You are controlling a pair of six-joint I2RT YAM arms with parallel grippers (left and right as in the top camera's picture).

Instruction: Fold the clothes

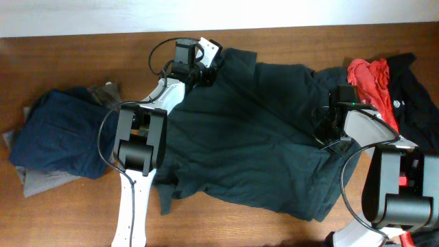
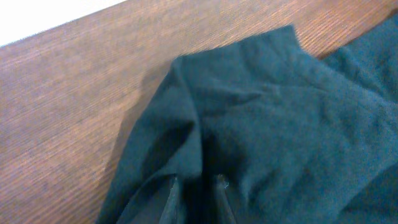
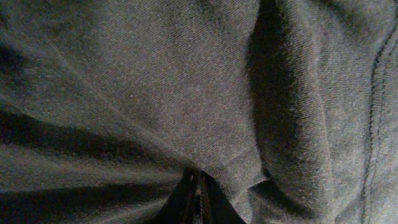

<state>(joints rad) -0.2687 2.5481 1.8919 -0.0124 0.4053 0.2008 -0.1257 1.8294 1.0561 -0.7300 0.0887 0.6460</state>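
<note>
1. The left claw [image 2: 194,198] is clenched on a fold of the green shirt [image 1: 254,137], at the shirt's corner by the far edge of the table [image 1: 82,48].
2. The right claw [image 3: 196,194] is clenched on the same shirt, on its side toward the right edge; the cloth is seen puckering into the closed tips.
3. The green shirt is spread across the middle of the table, rumpled and not yet folded. It is judged to be the piece in hand, with the fold barely begun.
4. A navy piece [image 1: 58,134] is laid flat in a pile at the left edge, over grey cloth [image 1: 38,184]. This pile is judged done.
5. A red shirt [image 1: 370,74] and a black garment [image 1: 415,96] are heaped in the far right corner, unfolded and left to do.
6. Counted: two claws, one green shirt, one navy piece, one red shirt, one black garment. How many grey pieces lie under the navy one cannot be told.
</note>
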